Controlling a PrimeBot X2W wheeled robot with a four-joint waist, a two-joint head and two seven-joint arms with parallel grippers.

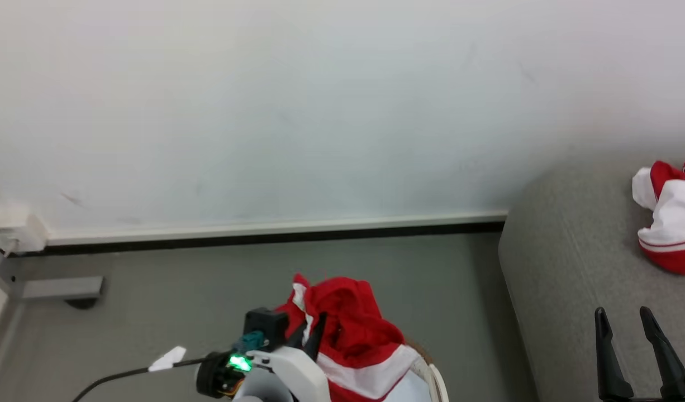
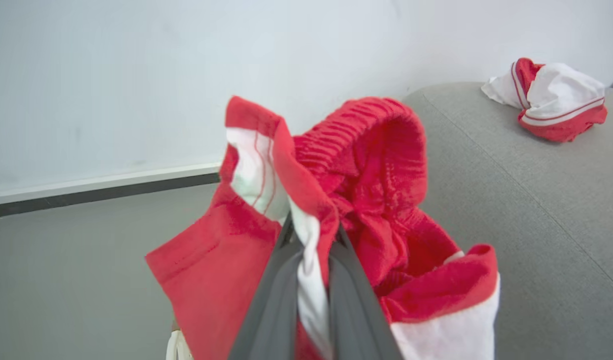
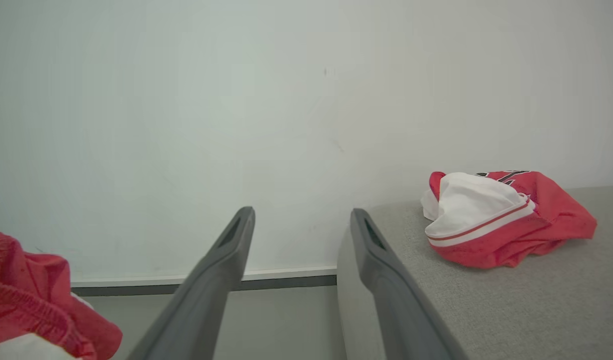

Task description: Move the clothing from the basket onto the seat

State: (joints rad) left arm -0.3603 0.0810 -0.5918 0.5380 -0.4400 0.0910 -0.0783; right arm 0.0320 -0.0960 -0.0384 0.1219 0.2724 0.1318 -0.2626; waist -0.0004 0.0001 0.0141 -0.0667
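At the far left of the head view, a dark cable [image 1: 124, 373] with a white tag is running across the grey floor [image 1: 208, 290] toward the left wrist, where a green light is glowing. The left claw [image 1: 312, 335] is pointing forward and is pinching shut on a red garment [image 1: 348, 318]. In the left wrist view its two fingers [image 2: 266, 310] are pressing a white strip of the fabric between them. The red garment [image 2: 376, 150] is bunching above the fingertips, its ribbed waistband is arching over, and its red and white folds are drooping on both sides.

Just right of it and below, the basket [image 1: 436, 382] is showing its white handle and a bit of brown rim at the bottom edge. The garment's lower folds are hanging over it, and I cannot tell whether they are touching inside.

Further right, the seat [image 1: 571, 268] is standing against the white wall [image 1: 320, 111]. The right claw [image 1: 623, 318] is holding its fingers wide apart with nothing between them, in front of the seat's near part. At the far right, a second garment [image 1: 672, 223] is lying crumpled on the seat, well apart from the basket.
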